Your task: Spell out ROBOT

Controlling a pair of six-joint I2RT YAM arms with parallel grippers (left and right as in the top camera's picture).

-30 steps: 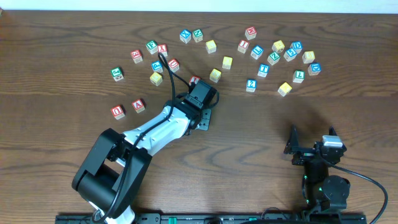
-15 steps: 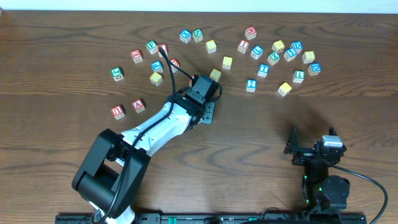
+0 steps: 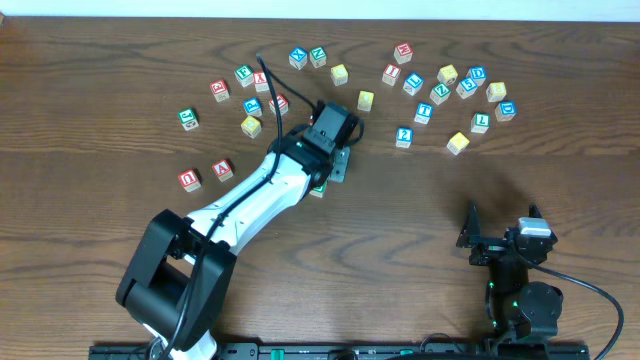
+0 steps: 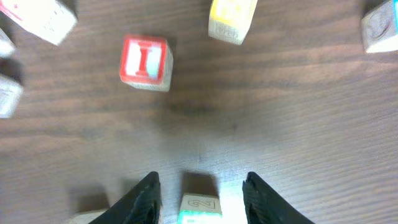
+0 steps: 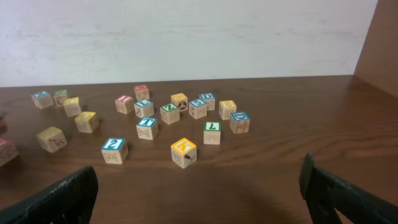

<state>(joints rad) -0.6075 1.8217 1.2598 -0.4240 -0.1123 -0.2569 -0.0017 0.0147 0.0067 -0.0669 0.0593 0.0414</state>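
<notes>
My left gripper (image 3: 337,165) hangs open over the table's middle. In the left wrist view a green-edged cube (image 4: 199,210) lies on the wood between the open jaws (image 4: 200,182), touching neither. Overhead, a green cube (image 3: 317,187) shows beside the left wrist, partly under the arm. Yellow-topped cubes (image 3: 366,100) (image 3: 340,73) and blue-lettered cubes (image 3: 424,113) lie scattered behind. My right gripper (image 3: 497,236) rests open and empty at the front right, also seen in the right wrist view (image 5: 199,190).
A red I cube (image 4: 145,60) and a yellow cube (image 4: 231,18) lie just beyond the left fingers. Red-lettered cubes (image 3: 189,179) (image 3: 223,170) sit at the left. A cluster of several cubes (image 3: 460,95) fills the back right, with a yellow K cube (image 5: 184,152) nearest the right gripper.
The left gripper has moved away from me and slightly right, uncovering the green cube by its wrist and covering a red and a yellow cube. The right arm has not moved.
</notes>
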